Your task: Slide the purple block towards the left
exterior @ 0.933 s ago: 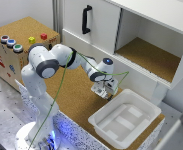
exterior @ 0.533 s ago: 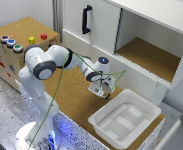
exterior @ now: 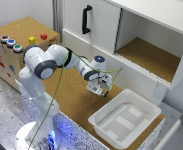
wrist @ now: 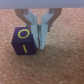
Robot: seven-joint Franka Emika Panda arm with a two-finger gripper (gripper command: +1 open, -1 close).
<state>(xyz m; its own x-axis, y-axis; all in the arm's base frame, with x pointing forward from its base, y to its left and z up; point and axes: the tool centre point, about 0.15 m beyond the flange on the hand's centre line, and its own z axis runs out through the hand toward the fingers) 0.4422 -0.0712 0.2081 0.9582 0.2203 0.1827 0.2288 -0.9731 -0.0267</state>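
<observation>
In the wrist view the purple block (wrist: pixel 22 41), a small cube with yellow markings, rests on the cork surface. My gripper (wrist: pixel 40 43) is shut, its fingers (wrist: pixel 34 29) pressed together and standing right against one side of the block, not around it. In the exterior view the gripper (exterior: pixel 97 90) is low over the cork tabletop (exterior: pixel 71 95), in front of the white cabinet. There the block shows beside the fingertips.
A white plastic tray (exterior: pixel 141 107) sits close by on the exterior view's right of the gripper. Behind it stands the cabinet with a black door handle (exterior: pixel 85 20) and an open compartment (exterior: pixel 151 55). A wooden box with coloured buttons (exterior: pixel 21 42) stands at the exterior view's left.
The gripper has shifted a little toward the exterior view's left, staying low over the cork surface.
</observation>
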